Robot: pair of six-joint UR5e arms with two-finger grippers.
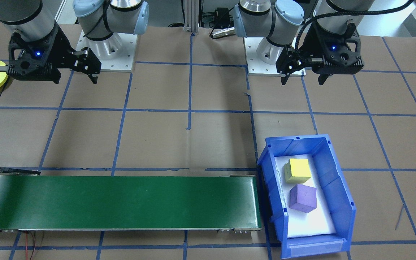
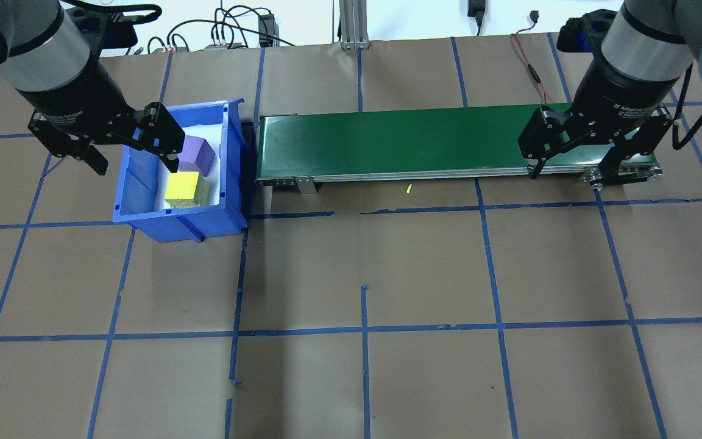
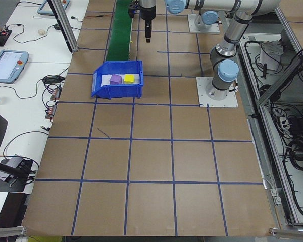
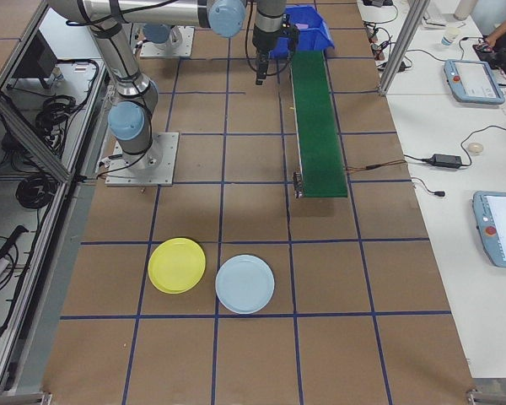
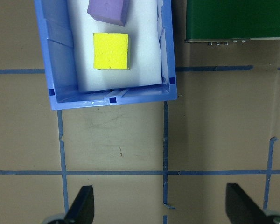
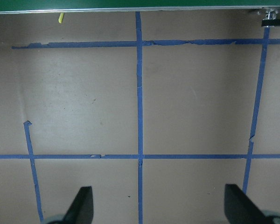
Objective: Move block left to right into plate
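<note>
Both fingers of the left gripper (image 5: 159, 211) stand wide and empty; it should descend straight over the yellow block (image 5: 111, 51) inside the blue bin (image 5: 60, 70), clear of the purple block (image 5: 107, 10).

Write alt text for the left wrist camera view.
A blue bin on a brown taped table holds a yellow block and a purple block. The open left gripper hovers short of it, empty; a green conveyor belt sits top right.
</note>
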